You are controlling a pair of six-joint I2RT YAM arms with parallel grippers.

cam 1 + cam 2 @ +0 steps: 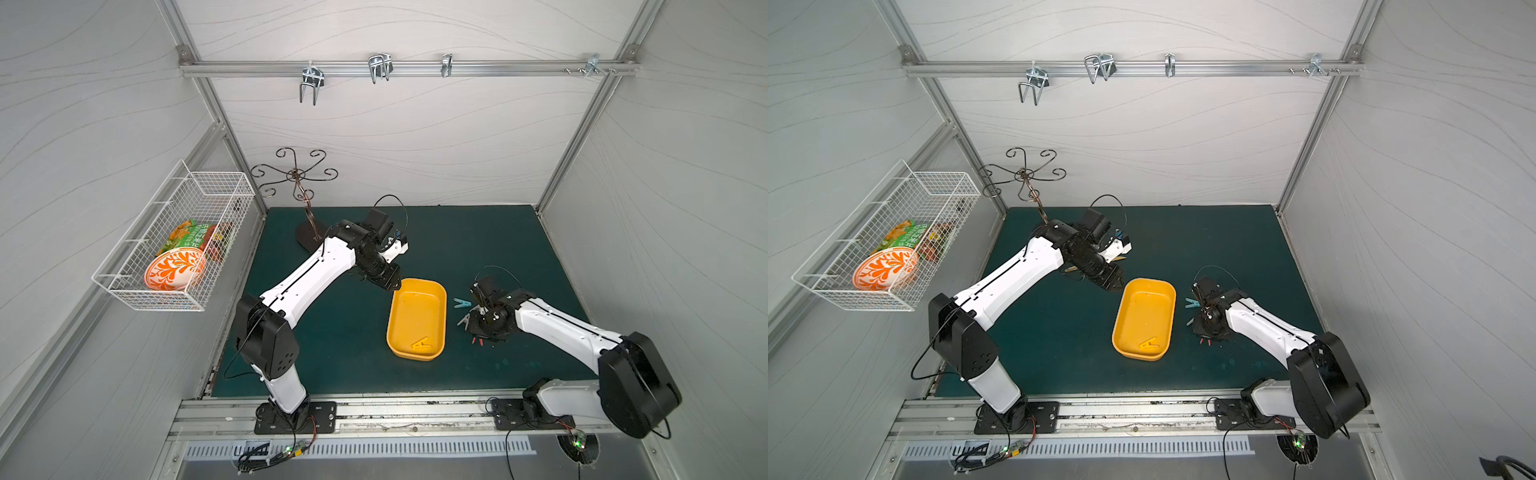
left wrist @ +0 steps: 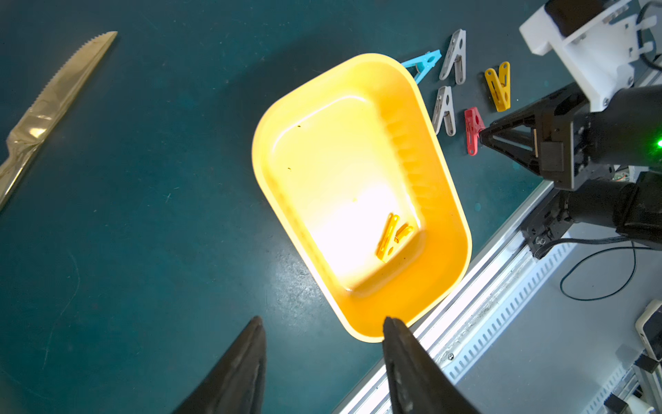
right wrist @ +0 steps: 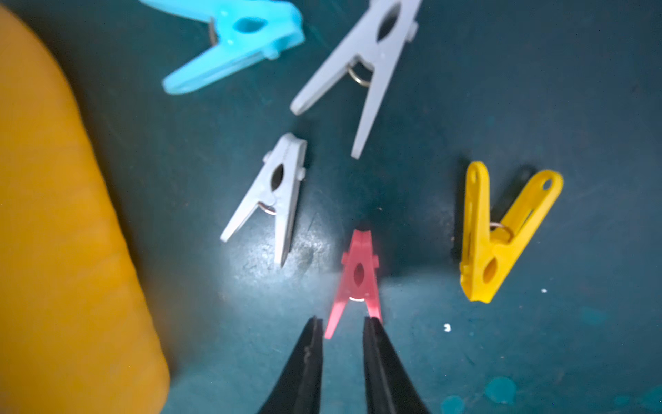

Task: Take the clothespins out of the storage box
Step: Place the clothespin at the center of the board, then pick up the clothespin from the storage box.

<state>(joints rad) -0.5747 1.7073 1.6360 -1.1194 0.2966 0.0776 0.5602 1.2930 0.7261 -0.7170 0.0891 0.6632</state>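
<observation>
On the left wall, off the table, a white wire basket (image 1: pixel 208 195) holds an orange-patterned plate (image 1: pixel 174 268) and some food packets. At the table's far left corner stands a curled wire stand (image 1: pixel 296 174). A knife (image 2: pixel 53 96) with a serrated blade lies flat on the green table (image 1: pixel 332 332) beneath the left arm, well apart from the box.

The left gripper (image 2: pixel 322 319) hangs over the table, just left of the far end of the storage box (image 1: pixel 415 316). Its jaws are spread wide and nothing is between them. The box sits a little right of the table's middle, with its long side running from far to near. One yellow clothespin (image 1: pixel 423 343) lies inside it, on the floor at the near end.

Five clothespins lie on the table right of the box, none touching another. The light blue clothespin (image 3: pixel 243 39) is just beside the box's right wall. Then come two grey clothespins (image 3: pixel 276 193), the second (image 3: pixel 372 53) further from the box. The red clothespin (image 3: pixel 358 276) lies nearer the table's front edge. The second yellow clothespin (image 3: pixel 498 233) is furthest from the box.

The right gripper (image 3: pixel 343 320) is low over the table at the red one. Its jaws stand a narrow gap apart. One leg of the pin points into that gap and the other meets a fingertip (image 3: pixel 372 326). The pin lies flat on the table, not pinched.
</observation>
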